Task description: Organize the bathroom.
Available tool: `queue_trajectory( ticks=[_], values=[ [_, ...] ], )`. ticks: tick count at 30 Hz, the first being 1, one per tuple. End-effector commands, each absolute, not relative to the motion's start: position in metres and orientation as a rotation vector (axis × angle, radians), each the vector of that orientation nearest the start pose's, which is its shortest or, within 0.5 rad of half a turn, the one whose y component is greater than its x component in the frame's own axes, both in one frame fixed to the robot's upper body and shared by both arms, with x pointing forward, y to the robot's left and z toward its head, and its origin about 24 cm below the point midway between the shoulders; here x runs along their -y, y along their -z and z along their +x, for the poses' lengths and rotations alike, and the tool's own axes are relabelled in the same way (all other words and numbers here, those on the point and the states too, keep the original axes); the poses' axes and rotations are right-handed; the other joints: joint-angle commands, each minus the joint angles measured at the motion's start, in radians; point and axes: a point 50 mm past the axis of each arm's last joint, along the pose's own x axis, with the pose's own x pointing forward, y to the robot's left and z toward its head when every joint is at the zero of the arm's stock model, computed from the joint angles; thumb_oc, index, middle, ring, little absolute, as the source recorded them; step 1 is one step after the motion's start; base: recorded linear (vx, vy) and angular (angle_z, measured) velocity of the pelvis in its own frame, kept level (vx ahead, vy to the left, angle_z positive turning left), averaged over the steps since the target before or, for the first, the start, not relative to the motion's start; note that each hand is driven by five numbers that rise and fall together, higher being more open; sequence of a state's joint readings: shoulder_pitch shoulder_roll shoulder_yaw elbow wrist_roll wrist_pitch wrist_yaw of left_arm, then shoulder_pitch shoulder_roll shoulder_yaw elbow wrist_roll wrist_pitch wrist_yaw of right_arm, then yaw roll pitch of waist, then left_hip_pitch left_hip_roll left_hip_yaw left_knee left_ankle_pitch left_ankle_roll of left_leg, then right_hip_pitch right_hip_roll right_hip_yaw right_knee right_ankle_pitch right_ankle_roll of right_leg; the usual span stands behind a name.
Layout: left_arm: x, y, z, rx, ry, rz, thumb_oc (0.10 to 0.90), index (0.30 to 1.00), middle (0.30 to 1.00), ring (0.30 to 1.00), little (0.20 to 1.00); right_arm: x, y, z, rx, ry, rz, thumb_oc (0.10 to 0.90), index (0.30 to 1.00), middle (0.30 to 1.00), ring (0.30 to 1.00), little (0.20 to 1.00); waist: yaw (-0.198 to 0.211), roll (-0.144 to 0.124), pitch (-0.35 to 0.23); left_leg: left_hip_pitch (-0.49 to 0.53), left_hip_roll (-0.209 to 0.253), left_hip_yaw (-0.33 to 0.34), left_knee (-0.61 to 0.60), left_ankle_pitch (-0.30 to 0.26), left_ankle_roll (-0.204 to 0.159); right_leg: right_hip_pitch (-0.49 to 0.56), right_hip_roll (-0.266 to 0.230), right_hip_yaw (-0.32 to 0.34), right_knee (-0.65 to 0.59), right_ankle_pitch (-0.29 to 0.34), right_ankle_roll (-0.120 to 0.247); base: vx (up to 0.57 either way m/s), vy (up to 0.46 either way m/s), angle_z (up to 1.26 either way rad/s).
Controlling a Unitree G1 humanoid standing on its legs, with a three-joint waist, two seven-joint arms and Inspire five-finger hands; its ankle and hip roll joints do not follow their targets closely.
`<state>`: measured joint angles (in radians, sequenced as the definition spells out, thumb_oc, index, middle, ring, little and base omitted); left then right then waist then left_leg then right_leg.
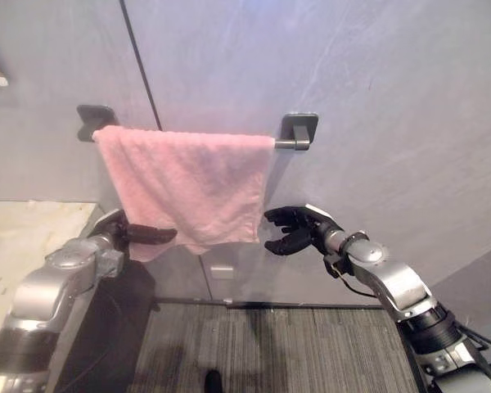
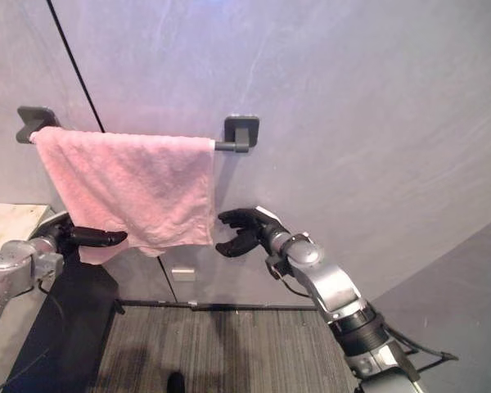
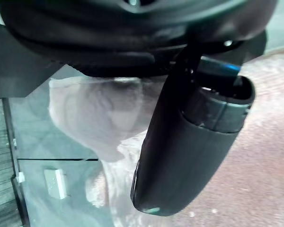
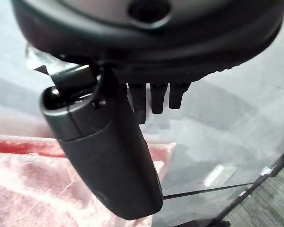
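- Far left: a pale surface (image 1: 33, 225) runs along the left wall, below and left of everything else.
- Left hand (image 1: 135, 233): raised to the lower left corner of the towel. Its fingers (image 1: 155, 235) reach out straight to the right and lie against the cloth, touching it rather than gripping it, as far as I can judge.
- Pink towel (image 1: 188, 184): draped over a dark towel bar (image 1: 286, 144) fixed to the grey wall. Its long axis runs left to right along the bar. The bottom hem hangs unevenly, lower at the left.
- Right hand (image 1: 299, 229): just right of the towel's lower right corner, close but apart from it. Fingers and thumb are half-curled and spread like a claw, holding nothing.
- Deciding relation: the towel lies between the two hands, to the left of the right hand's fingers, and the left hand is the one already in contact.
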<state>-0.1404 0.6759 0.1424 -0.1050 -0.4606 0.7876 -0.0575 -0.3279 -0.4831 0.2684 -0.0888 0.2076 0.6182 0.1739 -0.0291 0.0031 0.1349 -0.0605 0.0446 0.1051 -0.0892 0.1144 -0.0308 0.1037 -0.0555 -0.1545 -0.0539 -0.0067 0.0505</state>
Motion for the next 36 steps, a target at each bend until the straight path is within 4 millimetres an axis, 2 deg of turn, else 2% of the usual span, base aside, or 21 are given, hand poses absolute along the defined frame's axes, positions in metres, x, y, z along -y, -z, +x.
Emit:
queue_trajectory(
  ticks=[1, 2, 3, 5, 6, 7, 9, 12, 15, 19, 23, 25, 27, 28, 29, 30, 31, 32, 33, 35, 36],
  values=[
    [-0.286, -0.047, 0.239, -0.633, -0.148, 0.084, 0.8, 0.9, 0.9, 0.9, 0.9, 0.162, -0.079, 0.291, -0.232, -0.329, -0.38, 0.8, 0.9, 0.9, 0.9, 0.9, 0.008, 0.012, -0.053, 0.072, 0.071, 0.068, 0.076, -0.131, -0.028, -0.096, -0.063, 0.031, 0.091, -0.049, 0.122, 0.0, 0.0, 0.0],
    [-0.278, -0.017, 0.22, -0.71, -0.186, -0.03, 0.8, 0.9, 0.9, 0.9, 0.9, 0.167, -0.053, 0.277, -0.296, -0.33, -0.405, 0.8, 0.9, 0.9, 0.9, 0.9, 0.005, 0.013, -0.051, 0.072, 0.072, 0.067, 0.075, -0.132, -0.023, -0.099, -0.06, 0.037, 0.094, -0.052, 0.118, 0.0, 0.0, 0.0],
    [-0.276, -0.011, 0.216, -0.724, -0.186, -0.056, 0.8, 0.9, 0.9, 0.9, 0.9, 0.168, -0.048, 0.274, -0.312, -0.332, -0.409, 0.8, 0.9, 0.9, 0.9, 0.9, 0.004, 0.013, -0.051, 0.073, 0.073, 0.069, 0.074, -0.133, -0.022, -0.1, -0.059, 0.037, 0.095, -0.052, 0.118, -0.02, 0.017, -0.03],
    [-0.271, 0.033, 0.184, -0.867, -0.226, -0.162, 0.8, 0.9, 0.9, 0.9, 0.9, 0.177, -0.011, 0.255, -0.439, -0.299, -0.404, 0.8, 0.9, 0.9, 0.9, 0.9, -0.007, 0.012, -0.045, 0.079, 0.077, 0.077, 0.065, -0.132, -0.02, -0.103, -0.055, 0.039, 0.099, -0.054, 0.112, -0.02, 0.011, -0.05],
    [-0.271, 0.041, 0.179, -0.888, -0.236, -0.172, 0.8, 0.9, 0.9, 0.9, 0.9, 0.179, -0.005, 0.252, -0.461, -0.291, -0.391, 0.8, 0.9, 0.9, 0.9, 0.9, -0.009, 0.013, -0.044, 0.08, 0.078, 0.078, 0.063, -0.131, -0.02, -0.103, -0.054, 0.038, 0.099, -0.053, 0.112, -0.03, 0.015, -0.07],
    [-0.273, 0.068, 0.159, -0.955, -0.253, -0.171, 0.8, 0.9, 0.9, 0.9, 0.9, 0.188, 0.02, 0.24, -0.535, -0.245, -0.425, 0.8, 0.9, 0.9, 0.9, 0.9, -0.019, 0.012, -0.038, 0.084, 0.081, 0.085, 0.055, -0.129, -0.022, -0.105, -0.052, 0.038, 0.098, -0.05, 0.11, -0.03, 0.015, -0.06],
    [-0.271, 0.082, 0.149, -0.975, -0.275, -0.206, 0.8, 0.9, 0.9, 0.9, 0.9, 0.195, 0.035, 0.232, -0.594, -0.218, -0.427, 0.8, 0.9, 0.9, 0.9, 0.9, -0.025, 0.012, -0.035, 0.084, 0.082, 0.088, 0.052, -0.127, -0.022, -0.107, -0.051, 0.038, 0.098, -0.047, 0.109, -0.03, 0.02, -0.05],
    [-0.263, 0.113, 0.127, -1.008, -0.33, -0.276, 0.8, 0.9, 0.9, 0.9, 0.9, 0.209, 0.072, 0.209, -0.727, -0.128, -0.478, 0.8, 0.9, 0.9, 0.9, 0.9, -0.042, 0.016, -0.028, 0.085, 0.084, 0.099, 0.046, -0.126, -0.023, -0.115, -0.052, 0.036, 0.099, -0.043, 0.106, -0.04, 0.025, -0.13],
    [-0.265, 0.13, 0.11, -1.089, -0.362, -0.168, 0.8, 0.9, 0.9, 0.9, 0.9, 0.225, 0.098, 0.187, -0.855, -0.063, -0.556, 0.8, 0.9, 0.9, 0.9, 0.9, -0.052, 0.021, -0.021, 0.077, 0.081, 0.094, 0.051, -0.127, -0.021, -0.121, -0.049, 0.038, 0.106, -0.042, 0.102, -0.05, -0.009, -0.06],
    [-0.272, 0.139, 0.095, -1.188, -0.37, -0.033, 0.8, 0.9, 0.9, 0.9, 0.9, 0.231, 0.115, 0.171, -0.952, -0.091, -0.636, 0.8, 0.9, 0.9, 0.9, 0.9, -0.053, 0.023, -0.016, 0.064, 0.079, 0.086, 0.085, -0.138, -0.014, -0.127, -0.05, 0.045, 0.135, -0.058, 0.097, -0.04, -0.041, 0.02],
    [-0.278, 0.142, 0.091, -1.269, -0.38, 0.014, 0.8, 0.9, 0.9, 0.9, 0.9, 0.238, 0.123, 0.164, -1.013, -0.156, -0.733, 0.8, 0.9, 0.9, 0.9, 0.9, -0.055, 0.029, 0.01, 0.025, 0.091, 0.054, 0.155, -0.14, -0.011, -0.16, -0.047, 0.049, 0.255, -0.108, 0.086, -0.11, -0.114, -0.04],
    [-0.282, 0.141, 0.097, -1.261, -0.394, 0.013, 0.8, 0.9, 0.9, 0.9, 0.9, 0.245, 0.126, 0.161, -1.041, -0.179, -0.78, 0.8, 0.9, 0.9, 0.9, 0.9, -0.054, 0.034, 0.038, -0.003, 0.121, 0.033, 0.172, -0.116, -0.022, -0.19, -0.031, 0.031, 0.335, -0.144, 0.066, -0.16, -0.243, 0.29],
    [-0.282, 0.141, 0.098, -1.256, -0.396, 0.01, 0.8, 0.9, 0.9, 0.9, 0.9, 0.249, 0.127, 0.161, -1.065, -0.184, -0.795, 0.8, 0.9, 0.9, 0.9, 0.9, -0.047, 0.033, 0.047, -0.034, 0.141, 0.033, 0.16, -0.075, -0.042, -0.178, -0.016, 0.018, 0.32, -0.146, 0.052, -0.12, -0.204, 0.5],
    [-0.282, 0.141, 0.098, -1.252, -0.396, 0.006, 0.8, 0.9, 0.9, 0.9, 0.9, 0.252, 0.128, 0.159, -1.078, -0.191, -0.816, 0.8, 0.9, 0.9, 0.9, 0.9, -0.04, 0.031, 0.058, -0.084, 0.161, 0.038, 0.171, -0.04, -0.063, -0.158, 0.0, 0.004, 0.302, -0.152, 0.039, -0.15, -0.253, 0.78],
    [-0.281, 0.142, 0.098, -1.26, -0.391, 0.01, 0.8, 0.9, 0.9, 0.9, 0.9, 0.255, 0.129, 0.157, -1.082, -0.205, -0.848, 0.8, 0.9, 0.9, 0.9, 0.9, -0.042, 0.029, 0.064, -0.112, 0.179, 0.067, 0.199, -0.036, -0.067, -0.148, 0.008, -0.018, 0.288, -0.155, 0.027, -0.16, -0.297, 0.91],
    [-0.28, 0.142, 0.098, -1.273, -0.37, 0.027, 0.8, 0.9, 0.9, 0.9, 0.9, 0.259, 0.129, 0.156, -1.088, -0.203, -0.865, 0.8, 0.9, 0.9, 0.9, 0.9, -0.05, 0.022, 0.069, -0.105, 0.184, 0.098, 0.228, -0.063, -0.069, -0.137, 0.004, -0.041, 0.278, -0.163, 0.021, -0.17, -0.272, 1.13],
    [-0.279, 0.143, 0.097, -1.3, -0.353, 0.047, 0.8, 0.9, 0.9, 0.9, 0.9, 0.262, 0.128, 0.156, -1.096, -0.178, -0.857, 0.8, 0.9, 0.9, 0.9, 0.9, -0.058, 0.012, 0.072, -0.1, 0.185, 0.127, 0.3, -0.109, -0.055, -0.138, -0.006, -0.068, 0.272, -0.152, 0.011, -0.12, -0.181, 1.04],
    [-0.279, 0.144, 0.097, -1.307, -0.348, 0.054, 0.8, 0.9, 0.9, 0.9, 0.9, 0.262, 0.128, 0.157, -1.097, -0.17, -0.851, 0.8, 0.9, 0.9, 0.9, 0.9, -0.061, 0.008, 0.071, -0.096, 0.179, 0.131, 0.328, -0.13, -0.049, -0.141, -0.009, -0.075, 0.274, -0.148, 0.01, -0.17, -0.168, 1.35],
    [-0.278, 0.145, 0.095, -1.331, -0.334, 0.076, 0.8, 0.9, 0.9, 0.9, 0.9, 0.265, 0.127, 0.159, -1.094, -0.156, -0.846, 0.8, 0.9, 0.9, 0.9, 0.9, -0.071, -0.008, 0.065, -0.081, 0.156, 0.153, 0.431, -0.197, -0.022, -0.155, -0.021, -0.087, 0.273, -0.128, 0.005, -0.15, -0.1, 1.04],
    [-0.274, 0.147, 0.096, -1.34, -0.314, 0.1, 0.8, 0.9, 0.9, 0.9, 0.9, 0.269, 0.126, 0.158, -1.097, -0.137, -0.841, 0.8, 0.9, 0.9, 0.9, 0.9, -0.092, -0.008, 0.049, -0.03, 0.122, 0.177, 0.513, -0.264, 0.005, -0.184, -0.018, -0.089, 0.271, -0.107, 0.004, -0.16, -0.084, 0.83],
    [-0.272, 0.147, 0.099, -1.335, -0.298, 0.114, 0.8, 0.9, 0.9, 0.9, 0.9, 0.272, 0.126, 0.156, -1.105, -0.129, -0.839, 0.8, 0.9, 0.9, 0.9, 0.9, -0.106, 0.001, 0.036, 0.018, 0.104, 0.186, 0.552, -0.268, 0.001, -0.199, -0.004, -0.09, 0.265, -0.1, -0.002, -0.11, -0.054, 0.72]
  ],
)
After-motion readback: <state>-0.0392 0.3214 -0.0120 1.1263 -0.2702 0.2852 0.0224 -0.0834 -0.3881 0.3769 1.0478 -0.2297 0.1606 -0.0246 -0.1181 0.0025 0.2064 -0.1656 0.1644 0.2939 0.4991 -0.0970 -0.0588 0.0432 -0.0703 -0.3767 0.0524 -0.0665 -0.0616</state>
